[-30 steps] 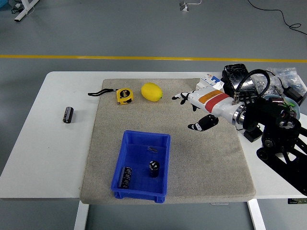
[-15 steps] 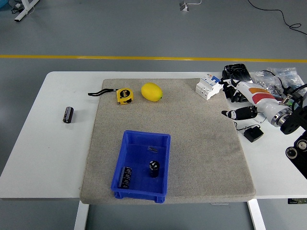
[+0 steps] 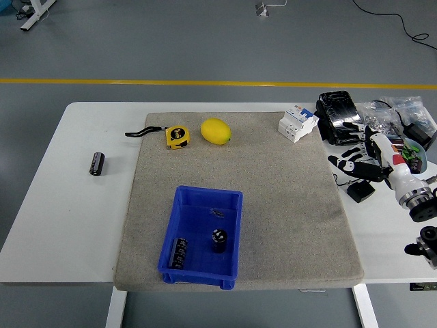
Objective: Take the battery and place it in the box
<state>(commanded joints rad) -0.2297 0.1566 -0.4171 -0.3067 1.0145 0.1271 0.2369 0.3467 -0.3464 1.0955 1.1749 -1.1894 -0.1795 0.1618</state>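
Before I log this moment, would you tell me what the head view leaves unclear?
- Left hand: outside the head view.
- Right hand: forearm cut by the right edge.
- Small item on the blue box floor: too small to identify.
- Clutter at the table's far right: overlapping, cut off by the edge.

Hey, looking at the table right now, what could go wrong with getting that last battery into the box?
The loose battery lies on the bare table at the far left, while the right hand sits at the far right, so reaching it may be hard. That open hand hovers beside cluttered items and might snag them.
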